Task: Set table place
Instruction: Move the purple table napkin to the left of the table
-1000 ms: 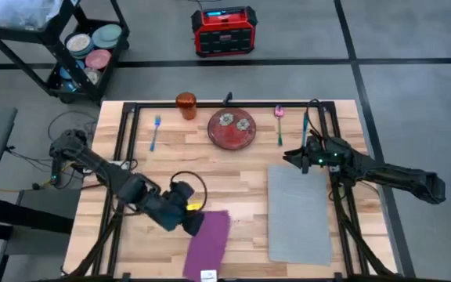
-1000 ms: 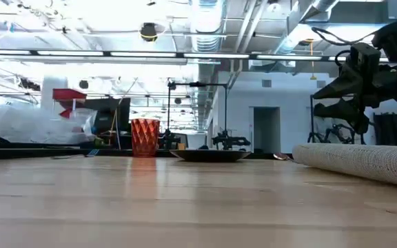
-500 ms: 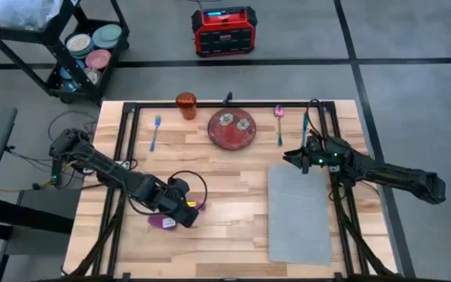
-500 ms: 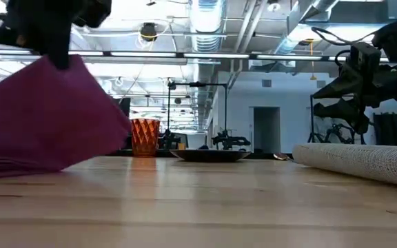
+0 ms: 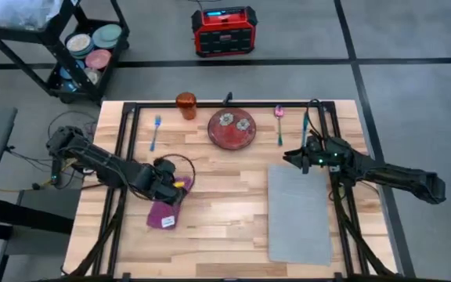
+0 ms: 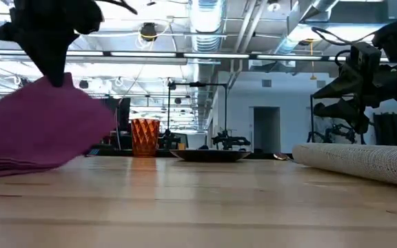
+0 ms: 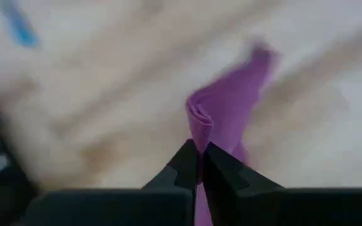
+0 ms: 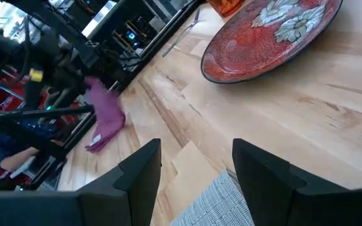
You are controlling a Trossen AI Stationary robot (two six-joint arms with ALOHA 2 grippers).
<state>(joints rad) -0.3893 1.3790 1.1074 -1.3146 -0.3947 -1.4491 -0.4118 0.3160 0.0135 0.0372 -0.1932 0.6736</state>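
Left gripper (image 5: 171,190): jaws closed on a pinched fold of the purple napkin (image 5: 163,213), over the left half of the table (image 5: 225,235).
Napkin: hangs from the closed jaws, with its lower end on the wood below them; the low view shows it draped at the picture's left edge, partly cut off.
Hard to make out: the left wrist view is smeared, so only the two fingertips (image 7: 187,164) and the crumpled purple fold are clear; a blue streak at one corner cannot be identified.
Right gripper (image 5: 294,156): jaws open and holding nothing, hovering over the far corner of the grey placemat (image 5: 298,213).
Placemat: flat on the right half of the table, below and behind the open jaws; in the low view its near edge looks like a thick ridge.
Red plate (image 5: 231,128): ahead of the right jaws, near the far edge; the low view shows only its thin dark rim.
Orange cup (image 5: 185,104): just left of the plate, upright.
Blue fork (image 5: 156,131): well ahead of the left jaws.
Pink spoon (image 5: 279,114) and teal utensil (image 5: 305,125): beyond the right jaws, the teal one partly hidden by the arm.
Surface: light wood planks on a black frame.
Room: grey floor, a red box (image 5: 224,30) beyond the table, and a black cart (image 5: 69,47) carrying dishes.
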